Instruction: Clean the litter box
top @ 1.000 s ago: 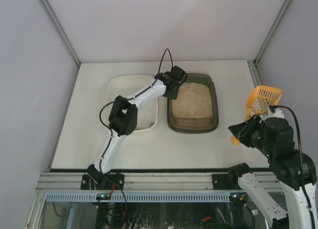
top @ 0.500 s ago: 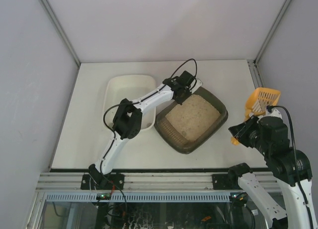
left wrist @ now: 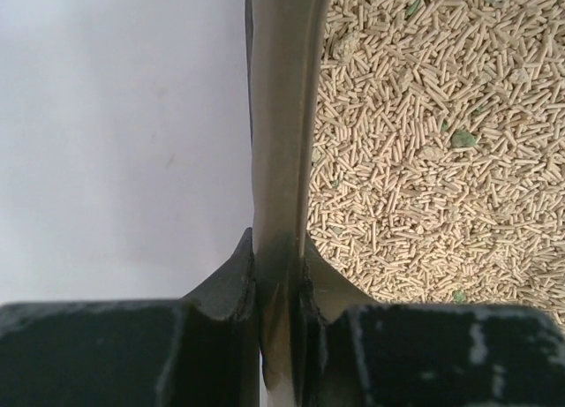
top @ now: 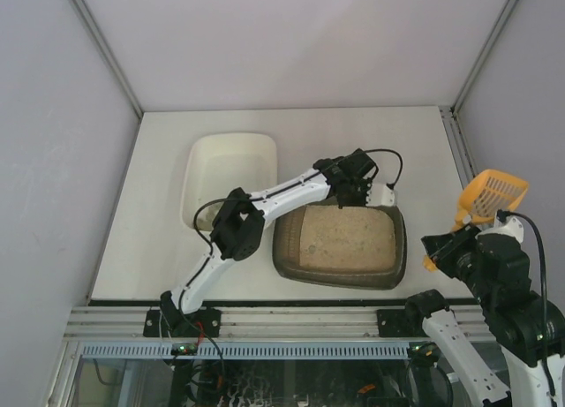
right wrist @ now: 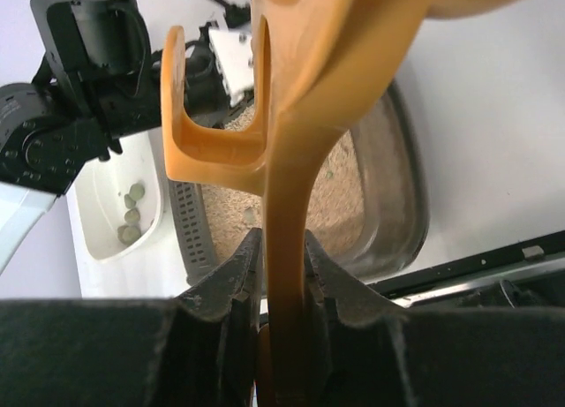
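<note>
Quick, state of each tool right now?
Left tool: closed on the rim of the dark grey-brown plastic litter box.
Right tool: closed on the handle of the orange plastic scoop.

Off-white table (top: pixel 159 239), seen from above, walled on the left, far and right sides. Two containers sit on it. A white tub (top: pixel 231 140) stands left of centre toward the far side, long axis running near to far. The dark grey-brown litter box (top: pixel 284 252) lies near the front edge, long axis running left to right, its left end just beside the tub's near right corner.
</note>
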### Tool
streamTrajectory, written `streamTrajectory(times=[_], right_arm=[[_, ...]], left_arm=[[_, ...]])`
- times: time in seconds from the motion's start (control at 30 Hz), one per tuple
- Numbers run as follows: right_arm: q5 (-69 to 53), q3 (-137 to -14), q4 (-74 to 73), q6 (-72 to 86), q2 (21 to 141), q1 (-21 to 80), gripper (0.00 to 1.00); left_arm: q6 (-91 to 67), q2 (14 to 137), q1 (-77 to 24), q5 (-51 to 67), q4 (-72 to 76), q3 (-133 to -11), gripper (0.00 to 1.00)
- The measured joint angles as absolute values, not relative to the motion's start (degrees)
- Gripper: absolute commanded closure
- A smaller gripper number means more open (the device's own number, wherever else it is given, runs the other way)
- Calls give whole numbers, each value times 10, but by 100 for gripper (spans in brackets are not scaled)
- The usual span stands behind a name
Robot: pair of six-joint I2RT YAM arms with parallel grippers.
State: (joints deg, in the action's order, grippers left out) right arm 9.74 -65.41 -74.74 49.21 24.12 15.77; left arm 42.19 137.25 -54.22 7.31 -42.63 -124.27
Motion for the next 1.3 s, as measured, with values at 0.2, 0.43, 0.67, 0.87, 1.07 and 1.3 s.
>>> streamTrajectory(times=[0.2,0.43,0.67,0.87,1.07,1.3], right_arm=[[132,-654,-781,506,228,158,100],[159,-654,-796,505,228,158,100],[180,-654,-799,503,228,158,100],[200,-654,-812,505,234,159,100],[219,-654,-813,509,239,162,100],[239,-654,-821,519,241,163,100]], left_arm=[[565,1387,-569,150,-457,-1265,100],[680,1403,-574,199,-464,-1285,100],[820,1405,-574,258,-486,-1286,100],[941,1433,-568,305,-523,-1329,100],[1018,1448,-560,333,-534,-1347,100],[1062,1466,-553,363,-528,-1367,100]])
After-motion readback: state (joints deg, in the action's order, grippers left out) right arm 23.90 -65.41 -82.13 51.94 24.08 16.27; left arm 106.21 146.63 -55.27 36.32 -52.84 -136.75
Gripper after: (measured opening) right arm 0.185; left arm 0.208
